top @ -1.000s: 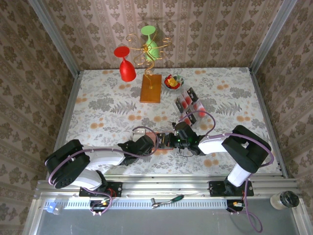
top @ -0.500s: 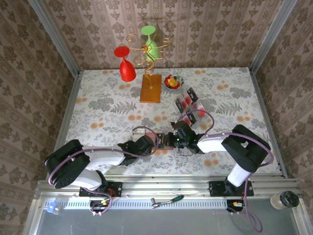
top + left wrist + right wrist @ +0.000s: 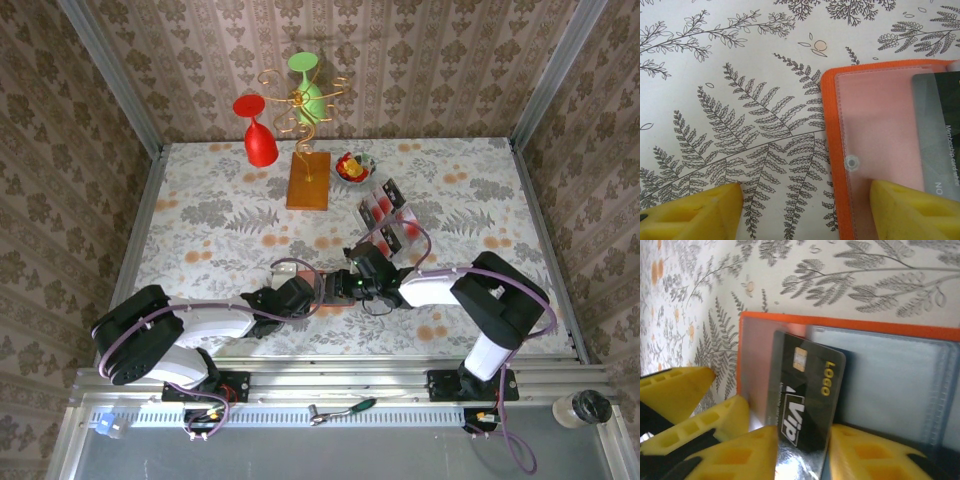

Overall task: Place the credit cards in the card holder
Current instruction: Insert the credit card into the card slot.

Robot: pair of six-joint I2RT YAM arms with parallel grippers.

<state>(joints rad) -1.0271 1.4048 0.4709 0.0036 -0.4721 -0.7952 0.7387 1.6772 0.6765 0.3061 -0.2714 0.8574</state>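
Note:
The orange card holder lies open on the tablecloth, its grey-blue inner panel facing up. A dark credit card with a white VIP mark leans into it; its grey edge appears in the left wrist view. My right gripper is open, one finger on each side of this card. My left gripper is open and straddles the holder's left edge, one finger on the pink flap, the other on the cloth. Both grippers meet near the table's front. More credit cards lie behind them.
A small bowl of red and yellow pieces sits at the back. Left of it an orange-brown block carries a gold wire stand with a red glass and a green glass. Walls close in the table.
My right gripper's jaws have parted from the dark card, and its arm has edged slightly left. The left arm has stayed still.

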